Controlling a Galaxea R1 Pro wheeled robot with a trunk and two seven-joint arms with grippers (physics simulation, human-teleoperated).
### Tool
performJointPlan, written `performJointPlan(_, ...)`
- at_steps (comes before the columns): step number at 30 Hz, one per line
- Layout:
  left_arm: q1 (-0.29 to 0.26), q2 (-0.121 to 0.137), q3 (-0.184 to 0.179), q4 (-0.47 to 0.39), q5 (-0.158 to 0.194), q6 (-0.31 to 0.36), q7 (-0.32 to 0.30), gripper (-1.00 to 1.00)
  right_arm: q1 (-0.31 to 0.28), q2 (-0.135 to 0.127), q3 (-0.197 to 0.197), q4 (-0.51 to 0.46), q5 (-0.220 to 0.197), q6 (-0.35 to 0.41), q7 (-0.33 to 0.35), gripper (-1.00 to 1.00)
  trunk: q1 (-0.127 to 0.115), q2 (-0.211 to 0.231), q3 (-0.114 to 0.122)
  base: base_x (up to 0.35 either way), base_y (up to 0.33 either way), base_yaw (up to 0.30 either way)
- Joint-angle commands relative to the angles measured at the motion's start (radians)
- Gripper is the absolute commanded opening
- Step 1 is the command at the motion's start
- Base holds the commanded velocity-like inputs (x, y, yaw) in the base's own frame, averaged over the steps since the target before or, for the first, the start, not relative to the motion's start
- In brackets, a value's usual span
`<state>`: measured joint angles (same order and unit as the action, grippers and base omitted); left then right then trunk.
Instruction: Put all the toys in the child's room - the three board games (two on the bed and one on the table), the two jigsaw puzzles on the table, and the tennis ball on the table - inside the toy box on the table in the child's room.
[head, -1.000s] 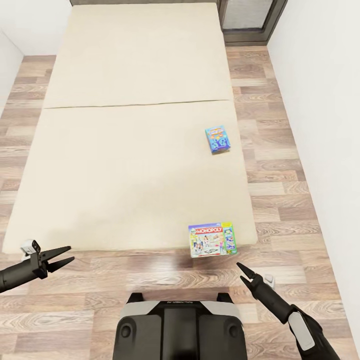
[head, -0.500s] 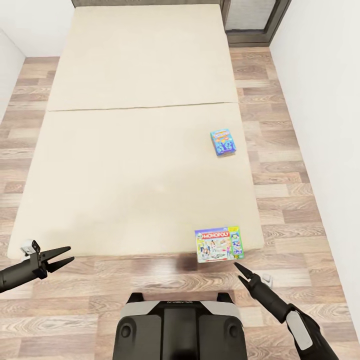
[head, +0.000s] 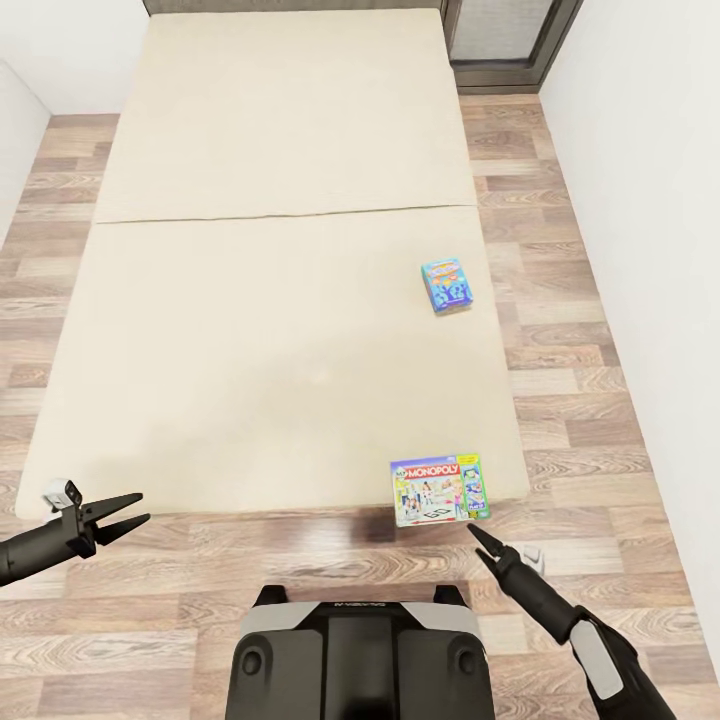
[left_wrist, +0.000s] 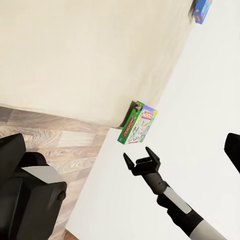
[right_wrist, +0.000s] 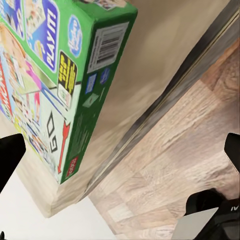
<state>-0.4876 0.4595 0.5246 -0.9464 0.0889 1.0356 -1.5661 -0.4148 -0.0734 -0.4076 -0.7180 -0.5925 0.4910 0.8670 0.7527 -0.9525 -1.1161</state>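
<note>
Two board games lie on the beige bed (head: 260, 330). A light blue one (head: 447, 285) rests near the bed's right edge. A green-edged Monopoly box (head: 440, 490) sits at the near right corner, overhanging the edge a little. My right gripper (head: 480, 535) is open just in front of that box, over the floor. In the right wrist view the Monopoly box (right_wrist: 55, 75) is close up, between the spread fingers. My left gripper (head: 135, 509) is open off the bed's near left corner and holds nothing. The table, toy box, jigsaw puzzles and tennis ball are out of view.
Wood-plank floor (head: 590, 400) runs between the bed and the white wall (head: 660, 200) on the right. A grey-framed window (head: 505, 40) stands at the far end. My dark base (head: 365, 655) is right at the bed's foot.
The whole picture shifted a little right and down after the oldest frame, so the camera moved. Since half a second ago nothing has visibly changed.
</note>
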Motion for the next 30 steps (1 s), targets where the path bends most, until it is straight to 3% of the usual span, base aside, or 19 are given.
performJointPlan(1, 0.000, 0.000, 0.000, 0.000, -0.001, 0.011, -0.005, 1.00, 0.000, 0.001, -0.001, 0.000, -0.006, 0.001, 0.001, 1.00, 0.000, 0.000, 0.000, 0.000, 0.000, 0.000)
performJointPlan(19, 0.000, 0.002, 0.002, 0.000, -0.001, 0.011, -0.005, 1.00, -0.001, 0.001, 0.018, 0.000, -0.007, -0.025, 0.001, 1.00, 0.000, 0.000, 0.000, 0.000, 0.000, 0.000)
performJointPlan(25, 0.000, 0.001, 0.002, 0.000, -0.001, 0.011, -0.005, 1.00, -0.001, 0.002, 0.019, 0.000, -0.007, -0.026, 0.001, 1.00, 0.023, -0.042, -0.019, 0.000, 0.000, 0.000)
performJointPlan(30, 0.000, 0.001, 0.002, 0.000, -0.001, 0.011, -0.005, 1.00, -0.003, 0.003, 0.019, 0.000, -0.008, -0.025, 0.001, 1.00, 0.023, -0.042, -0.019, 0.000, 0.000, 0.000)
